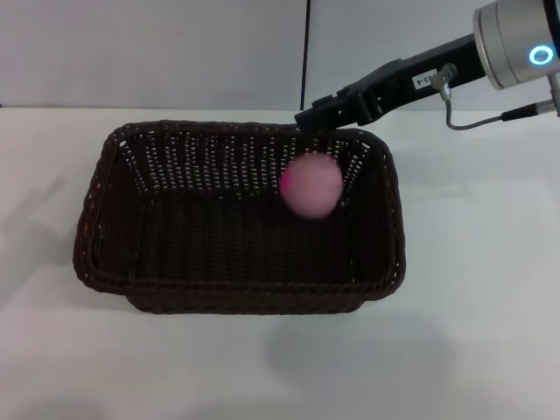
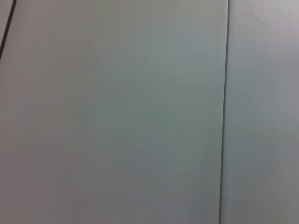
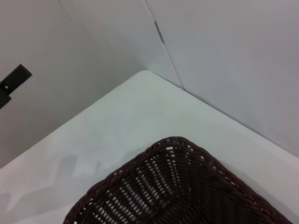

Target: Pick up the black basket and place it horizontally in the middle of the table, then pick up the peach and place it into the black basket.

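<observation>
The dark woven wicker basket [image 1: 236, 219] fills mid-table; the white tabletop [image 1: 472, 332] around it lies open, a pink ball over the basket's opening and my right gripper just above the rim.

My table [image 1: 490, 289] is a plain white top running the full width of the head view. The black basket [image 1: 236, 297] rests directly on it near the centre, long side across. Bare white surface borders the basket at 3, 6 and 9 o'clock.
</observation>
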